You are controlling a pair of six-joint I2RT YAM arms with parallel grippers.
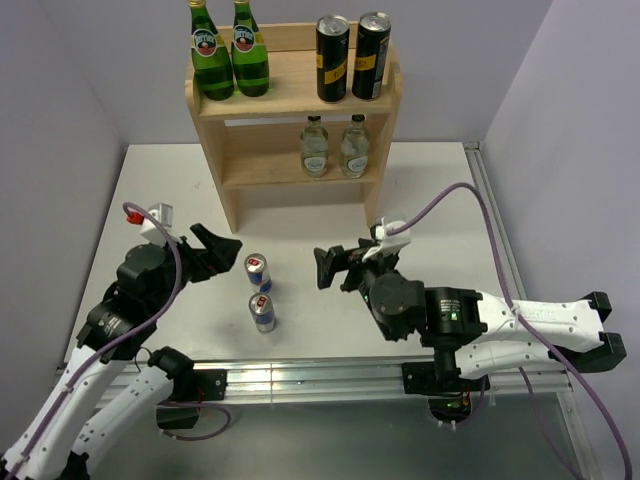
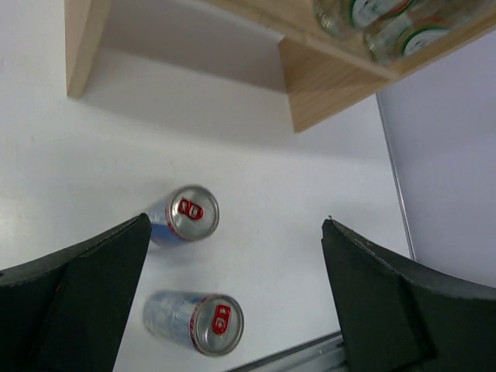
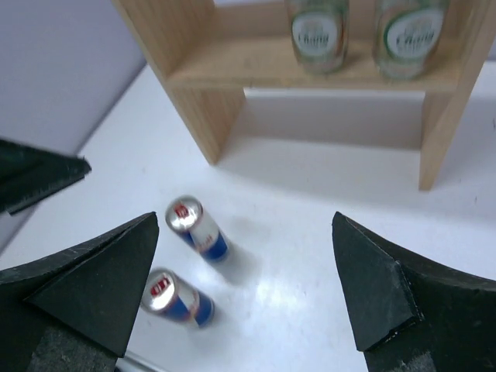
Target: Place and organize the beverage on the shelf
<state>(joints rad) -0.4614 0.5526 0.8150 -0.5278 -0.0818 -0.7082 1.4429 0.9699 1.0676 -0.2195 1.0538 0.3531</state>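
Two slim blue-silver-red cans stand upright on the white table, one (image 1: 258,272) behind the other (image 1: 262,312); both also show in the left wrist view (image 2: 184,215) (image 2: 205,323) and in the right wrist view (image 3: 198,228) (image 3: 175,297). The wooden shelf (image 1: 290,100) holds two black-and-yellow cans (image 1: 350,58) on its top tier and two clear bottles (image 1: 334,146) on its lower tier. My left gripper (image 1: 218,247) is open and empty, just left of the cans. My right gripper (image 1: 330,268) is open and empty, right of the cans.
Two large green glass bottles (image 1: 229,50) stand on the left of the shelf's top tier. Grey walls close in the table at left, right and back. A metal rail (image 1: 310,378) runs along the near edge.
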